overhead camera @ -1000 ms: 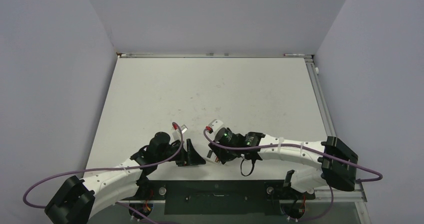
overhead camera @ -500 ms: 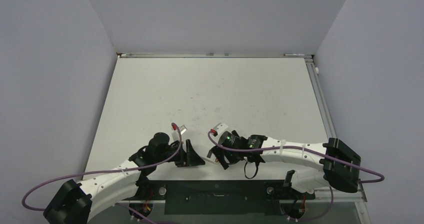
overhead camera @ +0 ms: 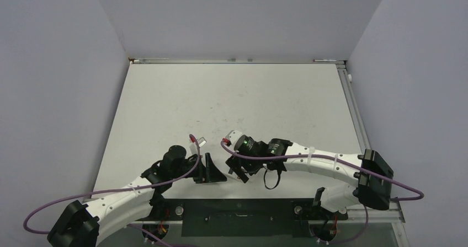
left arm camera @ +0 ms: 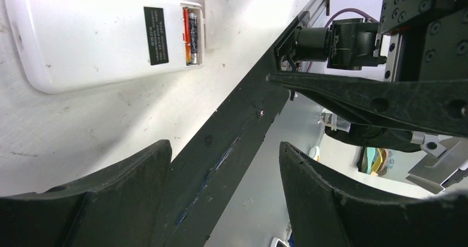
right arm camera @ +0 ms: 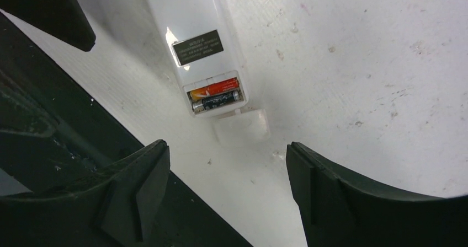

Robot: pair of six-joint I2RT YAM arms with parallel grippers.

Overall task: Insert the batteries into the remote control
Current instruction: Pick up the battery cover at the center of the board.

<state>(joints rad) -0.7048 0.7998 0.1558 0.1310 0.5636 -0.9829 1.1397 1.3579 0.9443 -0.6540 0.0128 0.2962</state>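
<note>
The remote control (right arm camera: 187, 10) wears a black label (right arm camera: 197, 47) (print unreadable).

The remote control (right arm camera: 193, 32) lies flat, back up, just beside the black rail (left arm camera: 221, 142) — a white slab with a black label. Its compartment, at the end nearest the rail, is open. 2 batteries (right arm camera: 216, 94) sit inside side by side — 1 orange, 1 black. The cover (right arm camera: 243, 127) lies loose, touching that end.

White arm segments (overhead camera: 325, 167), black joints (overhead camera: 176, 157), looping purple cables (overhead camera: 99, 192)
</note>
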